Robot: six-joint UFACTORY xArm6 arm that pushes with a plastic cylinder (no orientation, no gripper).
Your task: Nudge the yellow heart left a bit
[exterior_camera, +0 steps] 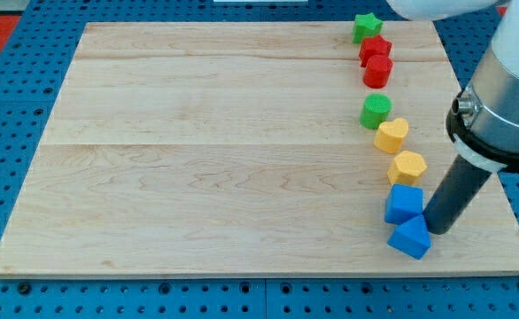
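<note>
Down at the view's bottom right, my tip [437, 229] sits on the wooden board [215, 159]; it is a plain dark rod with no jaws, so it holds nothing; it looks to be touching the two blue blocks, one blue block [404, 204] just to its left and another blue block [410, 238] just below that; the yellow heart [391, 136] is up and to the left, well apart from my tip; a yellow block [407, 167] lies between them.
</note>
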